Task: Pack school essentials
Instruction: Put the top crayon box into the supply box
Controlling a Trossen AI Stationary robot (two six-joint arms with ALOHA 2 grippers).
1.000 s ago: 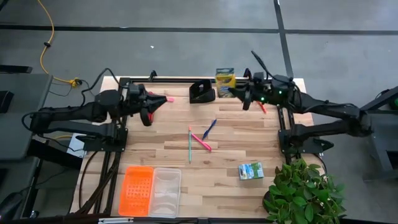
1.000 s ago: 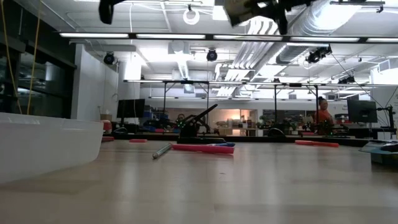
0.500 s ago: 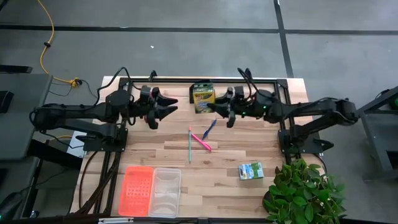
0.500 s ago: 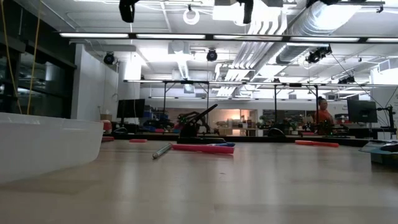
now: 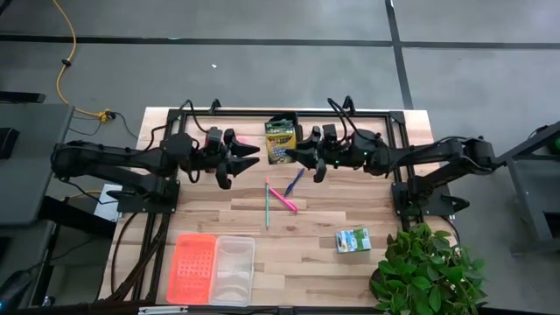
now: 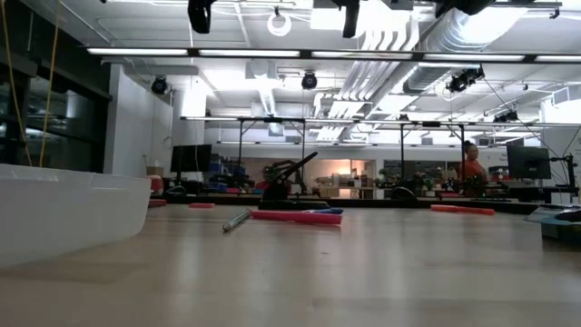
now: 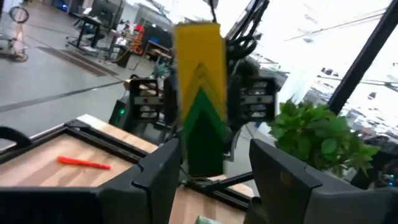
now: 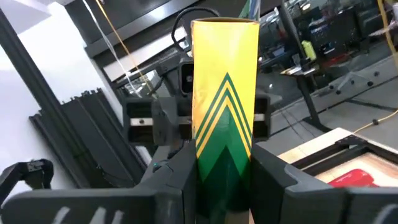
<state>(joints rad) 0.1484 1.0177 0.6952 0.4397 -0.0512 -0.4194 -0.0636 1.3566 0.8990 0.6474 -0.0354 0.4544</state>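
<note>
Currently my right gripper (image 5: pixel 297 154) clamps the crayon box (image 5: pixel 280 140); my left gripper (image 5: pixel 245 155), jaws spread, should straddle it squarely before closing

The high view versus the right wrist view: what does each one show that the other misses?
Only the high view shows the orange tray, the clear tray, the small green-and-white box, the loose pens and the leafy plant. Only the right wrist view shows the green chevron face of the yellow-green crayon box up close. Both show that box held by the right gripper, with the left gripper open facing it.
</note>
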